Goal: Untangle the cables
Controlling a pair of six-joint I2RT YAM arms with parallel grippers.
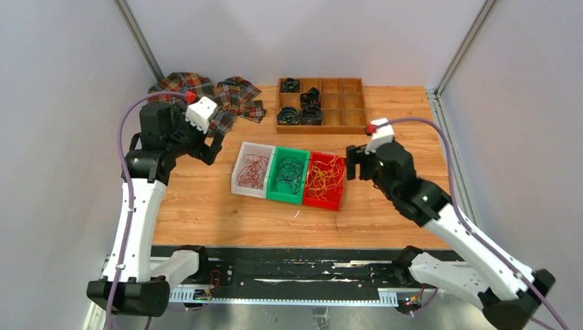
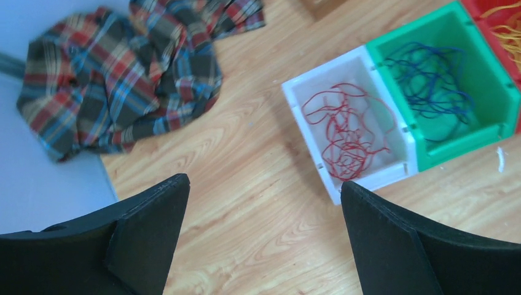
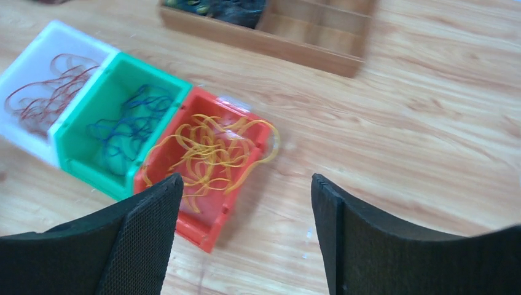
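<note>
Three bins stand in a row mid-table. Red cables [image 1: 253, 170] [image 2: 344, 132] lie in the white bin [image 1: 236, 180], dark blue cables [image 1: 289, 173] [image 2: 430, 80] in the green bin [image 1: 283, 199], and yellow cables [image 1: 325, 177] [image 3: 206, 150] in the red bin [image 1: 323, 204]. One yellow loop hangs over that bin's right wall. My left gripper [image 1: 212, 148] [image 2: 263, 181] hovers open left of the white bin, with nothing between its fingers. My right gripper [image 1: 354, 163] [image 3: 246, 178] hovers open just right of the red bin, also holding nothing.
A plaid cloth [image 1: 206, 93] [image 2: 123, 80] lies crumpled at the back left. A wooden compartment tray [image 1: 350, 103] at the back holds black coiled bands [image 1: 311, 113]. A small white scrap [image 1: 297, 213] lies in front of the bins. Grey walls close in both sides.
</note>
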